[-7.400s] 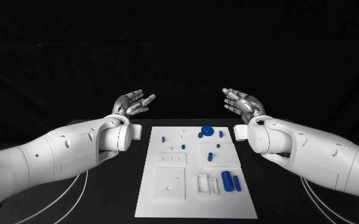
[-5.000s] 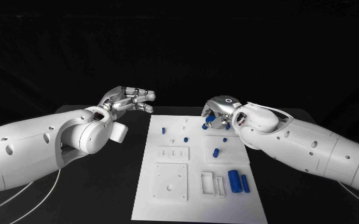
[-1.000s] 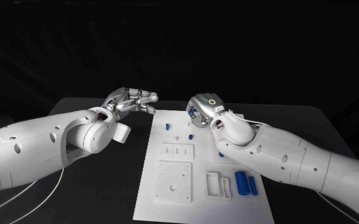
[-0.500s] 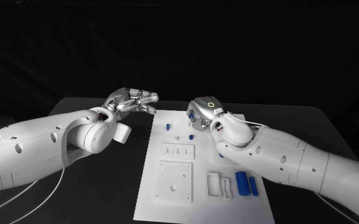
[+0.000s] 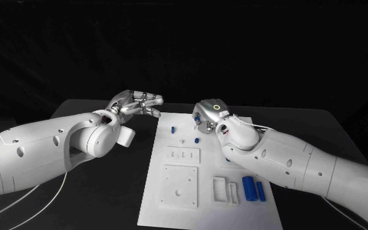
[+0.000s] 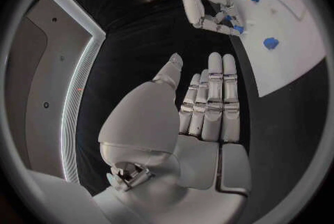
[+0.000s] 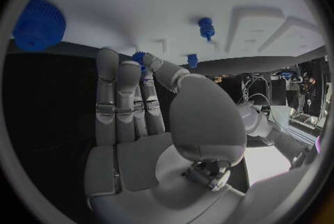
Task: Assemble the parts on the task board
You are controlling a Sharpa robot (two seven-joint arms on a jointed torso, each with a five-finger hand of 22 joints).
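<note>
Right hand [image 5: 206,117] moved from board's right edge to far middle, pinching small blue plastic part [image 7: 141,58] over white task board [image 5: 178,208]. Part looks light, rigid, slippery: hold by sides. Left hand [image 5: 136,104] empty, beside board's far-left corner.

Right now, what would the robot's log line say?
left hand: open, empty, beside task board | right hand: pinches small blue part over board's far end
</note>
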